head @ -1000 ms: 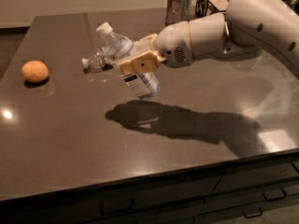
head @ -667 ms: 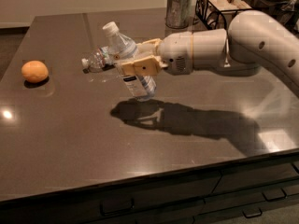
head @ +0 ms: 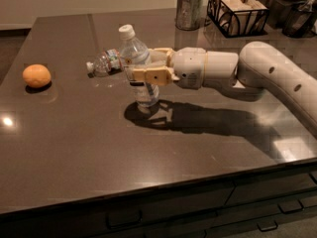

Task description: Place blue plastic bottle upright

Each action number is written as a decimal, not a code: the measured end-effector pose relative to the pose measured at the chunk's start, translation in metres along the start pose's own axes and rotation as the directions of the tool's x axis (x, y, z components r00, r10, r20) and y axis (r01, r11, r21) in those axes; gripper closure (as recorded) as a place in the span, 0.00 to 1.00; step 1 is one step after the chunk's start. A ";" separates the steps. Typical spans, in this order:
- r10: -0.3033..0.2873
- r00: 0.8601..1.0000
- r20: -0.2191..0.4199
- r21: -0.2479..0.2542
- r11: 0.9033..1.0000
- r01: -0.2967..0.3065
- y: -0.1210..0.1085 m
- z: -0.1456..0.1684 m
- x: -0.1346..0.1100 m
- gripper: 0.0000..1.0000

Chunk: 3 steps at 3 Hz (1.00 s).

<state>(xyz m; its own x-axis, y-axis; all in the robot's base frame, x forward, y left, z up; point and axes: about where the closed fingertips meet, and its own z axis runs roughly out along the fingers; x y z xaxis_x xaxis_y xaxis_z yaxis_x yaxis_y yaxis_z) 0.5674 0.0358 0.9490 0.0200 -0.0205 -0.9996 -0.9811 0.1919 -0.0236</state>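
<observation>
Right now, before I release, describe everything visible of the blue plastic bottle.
The blue plastic bottle is clear plastic with a white cap on top. It stands nearly upright, its top tipped slightly toward the image's left, over the dark table. The gripper is shut around its midsection, a finger on each side, hiding most of the label. Its base is at the tabletop; firm contact I cannot confirm.

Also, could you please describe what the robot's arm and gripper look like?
The arm is off-white, made of smooth rounded segments, with two small dark holes on the largest. The gripper, at the blue plastic bottle, has flat tan fingers.
</observation>
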 end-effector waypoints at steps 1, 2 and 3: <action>-0.004 0.998 0.055 -0.017 1.000 0.005 -0.004 0.000 0.006 1.00; 0.007 0.996 0.090 -0.031 1.000 -0.004 -0.007 -0.001 0.012 1.00; 0.026 0.993 0.112 -0.033 0.999 -0.023 -0.008 -0.003 0.017 0.83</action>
<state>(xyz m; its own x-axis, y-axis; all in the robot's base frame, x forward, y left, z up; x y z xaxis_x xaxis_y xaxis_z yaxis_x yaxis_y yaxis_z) 0.5754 0.0310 0.9323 0.0155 0.0942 -0.9954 -0.9871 0.1598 -0.0003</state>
